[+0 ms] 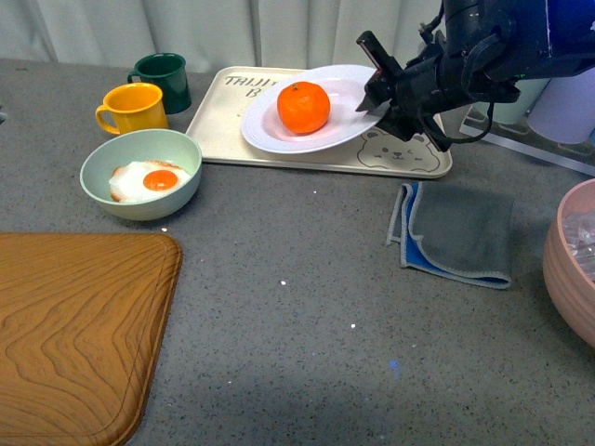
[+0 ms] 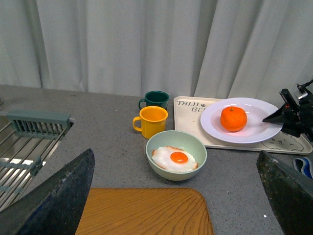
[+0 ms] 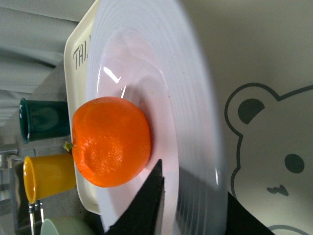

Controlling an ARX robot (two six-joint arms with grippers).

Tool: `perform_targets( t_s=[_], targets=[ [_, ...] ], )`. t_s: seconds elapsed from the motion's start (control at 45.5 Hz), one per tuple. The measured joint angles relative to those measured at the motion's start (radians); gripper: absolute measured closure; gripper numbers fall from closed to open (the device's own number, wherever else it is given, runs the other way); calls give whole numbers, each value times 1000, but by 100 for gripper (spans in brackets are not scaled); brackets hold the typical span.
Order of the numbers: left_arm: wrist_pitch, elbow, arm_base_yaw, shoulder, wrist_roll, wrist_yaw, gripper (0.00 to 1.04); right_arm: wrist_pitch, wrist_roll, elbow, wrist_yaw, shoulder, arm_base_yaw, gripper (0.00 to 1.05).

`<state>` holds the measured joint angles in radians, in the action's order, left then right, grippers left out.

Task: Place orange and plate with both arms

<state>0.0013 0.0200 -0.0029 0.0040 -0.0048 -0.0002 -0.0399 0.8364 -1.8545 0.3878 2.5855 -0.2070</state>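
I see the orange [image 1: 303, 107] sitting inside the white plate [image 1: 346, 85], a little toward the side away from my right arm. The plate rests over the cream bear tray [image 1: 409, 156], which lies at the back of the counter [image 1: 307, 307] near the curtain.

My right claw [image 1: 381, 88] is clamped on the plate's rim at its right edge; in the right wrist view one dark finger [image 3: 142, 205] lies over the ridged rim close beside the orange [image 3: 111, 141], and the other sits under the plate [image 3: 195, 107]. The left claw [image 2: 176, 196] hangs well back from everything, its two fingers spread wide apart with nothing between them.

The pale green bowl [image 1: 140, 173] holds a fried egg [image 1: 149, 180] and stands just in front of the tray's left corner. A yellow mug [image 1: 134, 109] and a dark green mug [image 1: 164, 81] stand behind it, beside the tray; I cannot tell what is in them. A pink bowl [image 1: 569, 265] shows at the far right edge, contents unclear.

A grey cloth [image 1: 457, 232] lies in front of the tray's right end. A wooden board [image 1: 74, 334] fills the near left corner. Between board, cloth and tray the counter is bare. A wire rack [image 2: 29, 147] shows in the left wrist view.
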Motion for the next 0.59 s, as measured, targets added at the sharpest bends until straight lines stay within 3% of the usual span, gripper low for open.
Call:
perform_targets(
  t_s=[0.242, 0.374, 0.484, 0.594],
  targets=[
    [0, 0, 0, 0, 0, 0, 7, -47, -88, 60, -88, -31, -10, 55],
    [0, 0, 0, 0, 0, 0, 7, -121, -203, 177, -180, -115, -14, 36],
    [0, 0, 0, 0, 0, 0, 7, -267, -344, 314, -277, -266, -15, 14],
    [0, 0, 0, 0, 0, 0, 7, -691, -588, 561, -541, -429, -13, 30]
  ],
)
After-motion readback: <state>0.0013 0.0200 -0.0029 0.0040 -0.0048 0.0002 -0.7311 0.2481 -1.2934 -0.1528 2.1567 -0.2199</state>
